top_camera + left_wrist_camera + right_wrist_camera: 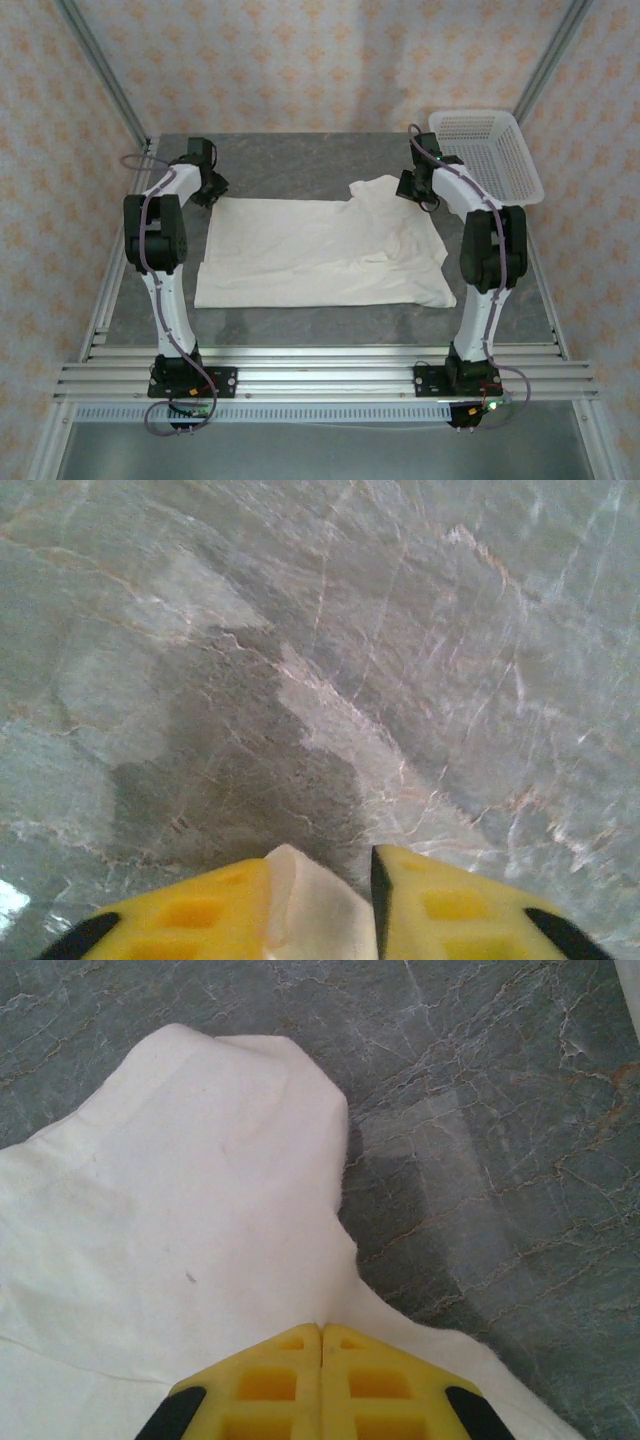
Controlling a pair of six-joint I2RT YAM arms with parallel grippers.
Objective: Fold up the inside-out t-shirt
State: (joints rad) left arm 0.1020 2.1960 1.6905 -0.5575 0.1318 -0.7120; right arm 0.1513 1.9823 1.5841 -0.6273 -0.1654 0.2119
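Observation:
The inside-out t-shirt [310, 250], cream white, lies spread flat across the middle of the table, with its right side rumpled. My left gripper [208, 188] sits at the shirt's far left corner. In the left wrist view that gripper [322, 855] is closing its yellow fingers on a folded corner of the cloth [310, 910]. My right gripper [415, 187] is at the far right sleeve. In the right wrist view it [321, 1325] is shut on the cloth [200, 1210], which bunches up at the tips. A small dark mark [189, 1278] shows on the fabric.
A white plastic mesh basket [490, 150] stands at the far right corner, close behind the right arm. The grey marbled tabletop [300, 160] lies bare beyond the shirt, with patterned walls around it. An aluminium rail [320, 375] runs along the near edge.

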